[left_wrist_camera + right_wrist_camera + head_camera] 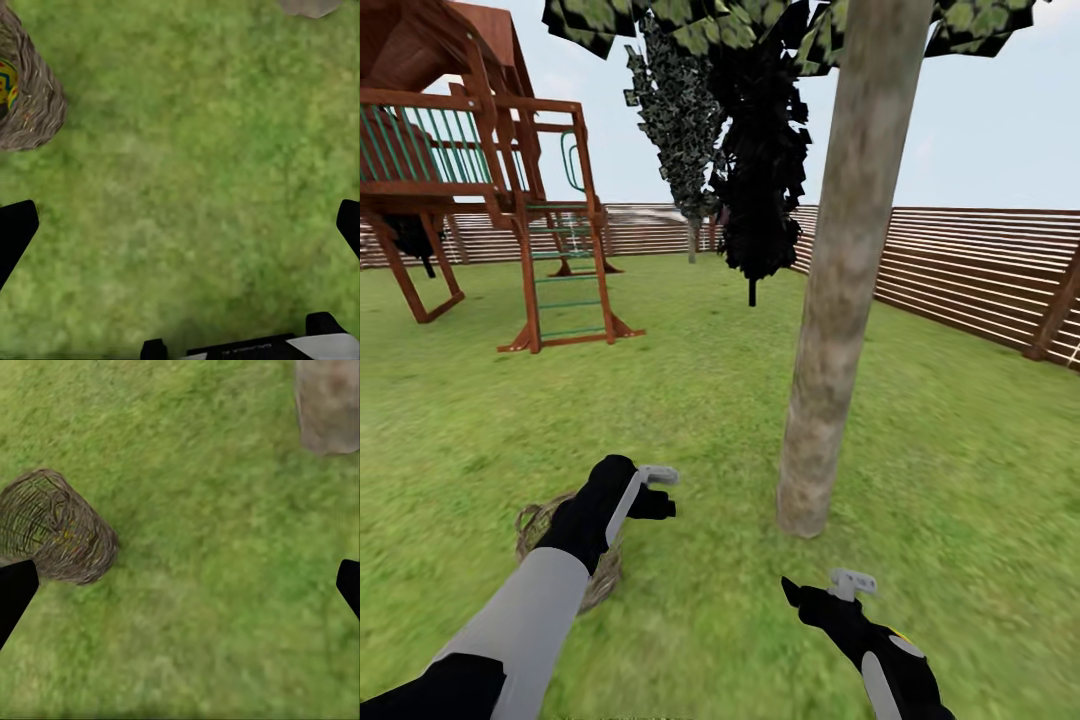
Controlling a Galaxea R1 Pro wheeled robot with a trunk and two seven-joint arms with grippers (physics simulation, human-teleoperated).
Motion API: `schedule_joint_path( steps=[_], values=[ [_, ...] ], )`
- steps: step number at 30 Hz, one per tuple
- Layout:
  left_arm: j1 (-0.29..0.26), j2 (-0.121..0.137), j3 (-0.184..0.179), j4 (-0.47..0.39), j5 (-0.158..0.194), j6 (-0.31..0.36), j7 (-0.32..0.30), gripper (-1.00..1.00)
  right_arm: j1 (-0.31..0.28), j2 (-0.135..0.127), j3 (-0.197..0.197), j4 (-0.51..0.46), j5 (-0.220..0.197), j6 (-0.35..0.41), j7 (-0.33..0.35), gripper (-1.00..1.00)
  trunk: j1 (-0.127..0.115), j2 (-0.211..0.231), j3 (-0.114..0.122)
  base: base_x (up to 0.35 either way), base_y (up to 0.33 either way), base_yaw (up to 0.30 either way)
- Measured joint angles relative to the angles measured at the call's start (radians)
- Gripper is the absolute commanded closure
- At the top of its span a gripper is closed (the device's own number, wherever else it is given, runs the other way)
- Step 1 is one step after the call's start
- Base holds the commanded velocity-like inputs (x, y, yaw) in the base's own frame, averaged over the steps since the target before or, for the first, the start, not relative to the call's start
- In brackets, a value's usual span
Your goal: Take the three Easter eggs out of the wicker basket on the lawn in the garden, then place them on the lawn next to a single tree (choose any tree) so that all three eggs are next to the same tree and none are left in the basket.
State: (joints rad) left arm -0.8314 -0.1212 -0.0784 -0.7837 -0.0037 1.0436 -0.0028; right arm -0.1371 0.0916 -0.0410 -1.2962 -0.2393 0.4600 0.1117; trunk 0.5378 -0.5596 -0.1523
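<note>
The left gripper (pixel 658 490) hovers spread and empty beside the wicker basket (pixel 535 522), likely lining up to grasp it; the right gripper (pixel 830 588), also spread, waits near the tree (pixel 825 380). One egg already lies on the lawn (pixel 690 400).

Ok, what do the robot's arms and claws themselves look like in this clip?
Each arm has a light grey forearm shell running into a matte black wrist section. The left claw and right claw carry pale grey bracket pieces with black fingers. The small bit of yellow near the right wrist is an egg on the lawn behind the arm. No cables are visible.
</note>
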Motion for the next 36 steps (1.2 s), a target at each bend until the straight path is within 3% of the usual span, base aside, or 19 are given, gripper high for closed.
schedule_joint_path(
  steps=[23,36],
  values=[
    [0.0,0.0,0.0,0.0,0.0,0.0,0.0,-1.0,0.0,0.0,0.0,0.001,0.0,0.001,0.0,-1.0,-0.088,0.162,0.073,0.0,0.0,0.262],
    [0.0,0.001,0.0,0.002,-0.002,0.0,0.0,-1.0,0.0,0.0,0.0,0.001,0.0,0.0,0.0,-1.0,-0.088,0.162,0.073,0.0,0.0,0.176]
  ],
)
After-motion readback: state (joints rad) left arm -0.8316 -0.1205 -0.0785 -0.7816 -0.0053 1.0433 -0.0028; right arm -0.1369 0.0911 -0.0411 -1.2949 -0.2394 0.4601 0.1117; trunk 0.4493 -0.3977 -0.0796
